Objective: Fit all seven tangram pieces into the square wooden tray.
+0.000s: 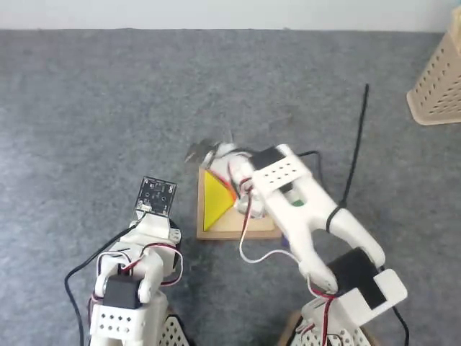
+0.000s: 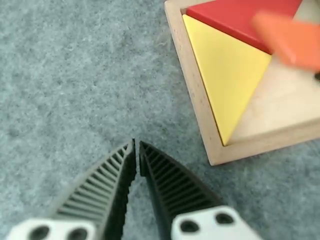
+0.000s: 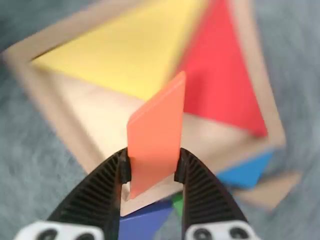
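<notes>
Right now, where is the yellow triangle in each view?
High view: yellow triangle in the tray, along its left side.
Left wrist view: against the tray rim, beside the red triangle.
Right wrist view: beyond the orange piece in the right end effector.
Shared landmark: the tray.

The right claw (image 3: 152, 161), gripping an orange parallelogram tile (image 3: 155, 135), blocks the square wooden tray (image 1: 223, 232) from above; a yellow triangle (image 2: 227, 75) and red triangle (image 2: 235, 17) fill part of it. The grey carpeted bench (image 1: 108, 108) around lies open.
</notes>
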Tool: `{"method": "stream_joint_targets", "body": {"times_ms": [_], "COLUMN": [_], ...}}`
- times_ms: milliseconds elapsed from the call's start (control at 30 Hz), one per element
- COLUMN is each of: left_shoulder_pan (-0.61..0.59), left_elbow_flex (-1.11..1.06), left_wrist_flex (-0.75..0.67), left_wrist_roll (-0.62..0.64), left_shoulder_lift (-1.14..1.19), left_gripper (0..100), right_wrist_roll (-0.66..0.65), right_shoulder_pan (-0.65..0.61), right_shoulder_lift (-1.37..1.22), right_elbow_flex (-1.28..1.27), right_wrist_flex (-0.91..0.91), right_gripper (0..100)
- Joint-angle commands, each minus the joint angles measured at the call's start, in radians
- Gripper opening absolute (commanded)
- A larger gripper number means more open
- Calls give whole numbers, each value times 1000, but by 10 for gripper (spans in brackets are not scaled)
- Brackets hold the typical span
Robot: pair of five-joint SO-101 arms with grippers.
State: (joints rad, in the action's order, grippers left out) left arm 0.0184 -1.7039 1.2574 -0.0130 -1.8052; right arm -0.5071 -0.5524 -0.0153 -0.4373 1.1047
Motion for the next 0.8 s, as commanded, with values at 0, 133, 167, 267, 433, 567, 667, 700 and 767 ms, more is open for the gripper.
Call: {"method": "stream_joint_targets", "body": {"times_ms": [0,133,167,267,433,567,667,700,767], "left_shoulder_pan": [-2,-2,-2,-2,-2,-2,-2,-2,-2], "left_elbow_flex": [19,19,19,19,19,19,19,19,19], "left_wrist_flex": [6,6,6,6,6,6,6,6,6], "left_wrist_roll": [6,6,6,6,6,6,6,6,6], "left_shoulder_lift": [-21,-21,-21,-21,-21,-21,-21,-21,-21], "left_gripper": [12,12,12,12,12,12,12,12,12], "right_wrist_roll": [316,540,580,660,678,672,672,672,671], "right_shoulder_pan": [54,54,58,81,82,84,84,84,84], "right_shoulder_lift": [31,22,16,-18,-59,-65,-59,-59,-59], "right_elbow_flex": [17,46,51,54,63,94,94,94,94], "right_wrist_flex": [-4,22,24,31,25,31,25,25,25], "right_gripper": [7,9,9,10,10,23,117,152,213]}}
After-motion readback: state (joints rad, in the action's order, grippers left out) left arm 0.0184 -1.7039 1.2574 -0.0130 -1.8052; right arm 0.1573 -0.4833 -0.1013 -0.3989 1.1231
